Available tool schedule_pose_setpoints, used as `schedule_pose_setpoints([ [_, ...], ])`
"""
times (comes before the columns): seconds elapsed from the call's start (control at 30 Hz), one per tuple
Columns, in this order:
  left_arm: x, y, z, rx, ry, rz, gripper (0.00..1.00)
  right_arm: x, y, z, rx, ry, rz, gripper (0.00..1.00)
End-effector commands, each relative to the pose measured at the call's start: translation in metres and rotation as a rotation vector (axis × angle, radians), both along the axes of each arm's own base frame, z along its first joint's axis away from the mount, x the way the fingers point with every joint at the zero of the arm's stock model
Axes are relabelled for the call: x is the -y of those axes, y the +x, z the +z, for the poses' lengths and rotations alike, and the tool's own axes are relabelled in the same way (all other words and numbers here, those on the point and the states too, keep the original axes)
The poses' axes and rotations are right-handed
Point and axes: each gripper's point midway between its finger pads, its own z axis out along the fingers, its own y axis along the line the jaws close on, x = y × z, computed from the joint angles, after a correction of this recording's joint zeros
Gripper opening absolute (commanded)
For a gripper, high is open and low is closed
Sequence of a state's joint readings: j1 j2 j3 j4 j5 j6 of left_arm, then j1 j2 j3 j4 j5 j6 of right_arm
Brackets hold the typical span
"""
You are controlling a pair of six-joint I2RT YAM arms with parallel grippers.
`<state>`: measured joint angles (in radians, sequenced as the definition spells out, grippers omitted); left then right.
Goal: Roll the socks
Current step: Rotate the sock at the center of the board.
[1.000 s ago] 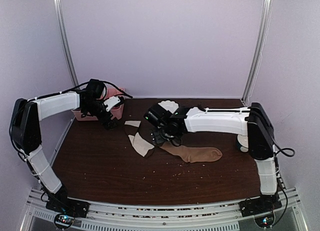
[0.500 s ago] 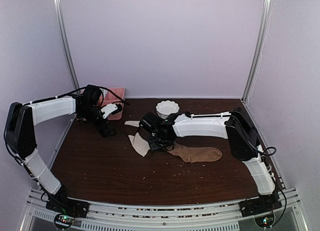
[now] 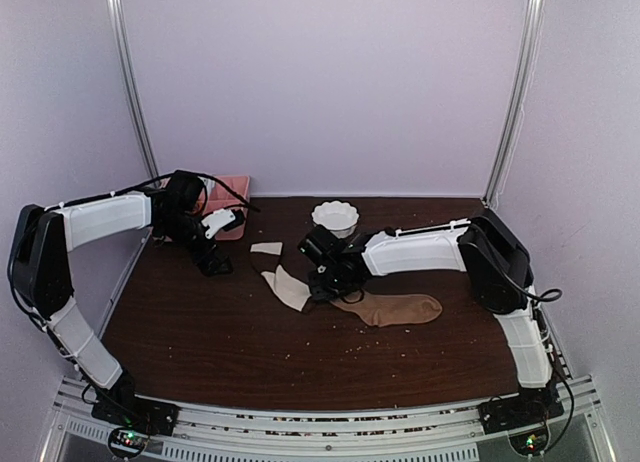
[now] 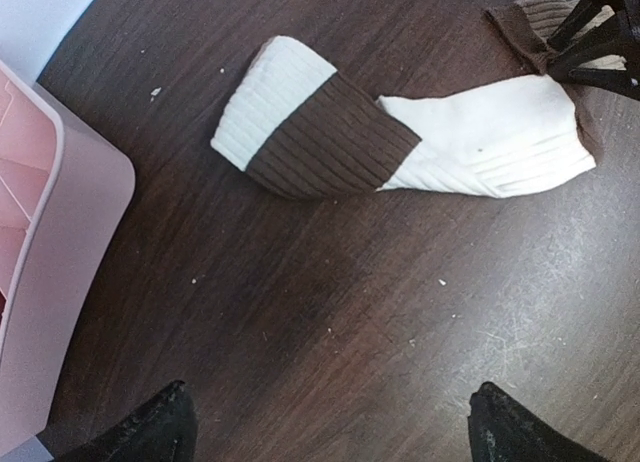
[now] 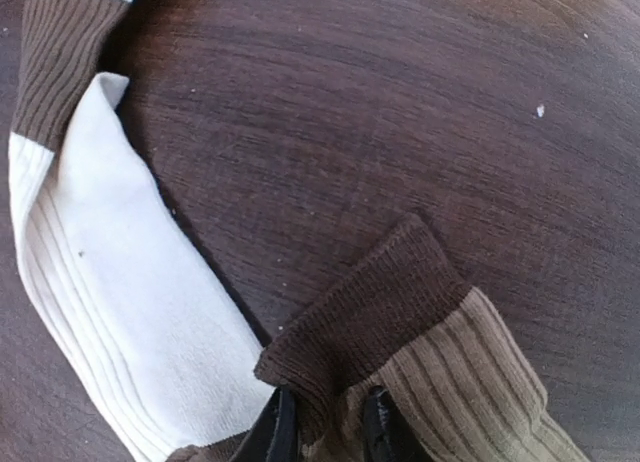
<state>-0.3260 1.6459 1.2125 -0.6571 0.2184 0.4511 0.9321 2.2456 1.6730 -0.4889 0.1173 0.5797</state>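
The cream sock (image 3: pixel 284 278) with dark brown patches lies flat at the table's middle; its brown band (image 4: pixel 330 132) shows clearly in the left wrist view. The tan-brown sock (image 3: pixel 398 308) lies to its right, its dark brown cuff (image 5: pixel 380 302) overlapping the cream sock's (image 5: pixel 110 282) end. My right gripper (image 5: pixel 330 432) is shut on that cuff, with fabric pinched between its black fingers (image 5: pixel 280 434). In the top view the right gripper (image 3: pixel 325 278) sits where the two socks meet. My left gripper (image 4: pixel 330 437) hangs open over bare table, left of the cream sock.
A white scalloped bowl (image 3: pixel 335 217) stands behind the socks. A pink bin (image 4: pixel 50 272) sits at the back left beside the left gripper (image 3: pixel 214 263). Crumbs dot the dark wooden table (image 3: pixel 250 342).
The right gripper has closed on the tan sock's cuff and shifted slightly right. The cream sock has been dragged and straightened a little. The left gripper moved away from the pink bin earlier, then stayed still.
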Motion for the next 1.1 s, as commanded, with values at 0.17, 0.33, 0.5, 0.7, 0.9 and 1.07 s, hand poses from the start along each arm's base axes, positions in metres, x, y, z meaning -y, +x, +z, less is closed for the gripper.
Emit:
schedule_pose_setpoints([
  [0.17,0.02,0.017,0.003,0.007,-0.026,-0.037,0.98,-0.011,-0.038,0.009,-0.1,0.197,0.115,0.54],
  [0.33,0.052,0.026,-0.009,0.025,0.02,-0.095,0.98,-0.003,-0.05,0.013,-0.122,0.26,0.11,0.54],
  [0.5,0.085,0.04,-0.022,0.069,0.094,-0.134,0.98,0.004,-0.07,0.003,-0.177,0.294,0.111,0.5],
  [0.7,0.09,0.056,-0.036,0.075,0.152,-0.103,0.97,0.009,-0.113,-0.017,-0.24,0.28,0.143,0.44],
  [0.9,0.084,0.036,-0.031,0.061,0.118,-0.148,0.97,-0.014,-0.179,-0.028,-0.3,0.186,0.343,0.4],
  [1.07,0.081,0.018,-0.013,0.039,0.052,-0.208,0.98,0.001,-0.215,-0.019,-0.322,0.138,0.444,0.45],
])
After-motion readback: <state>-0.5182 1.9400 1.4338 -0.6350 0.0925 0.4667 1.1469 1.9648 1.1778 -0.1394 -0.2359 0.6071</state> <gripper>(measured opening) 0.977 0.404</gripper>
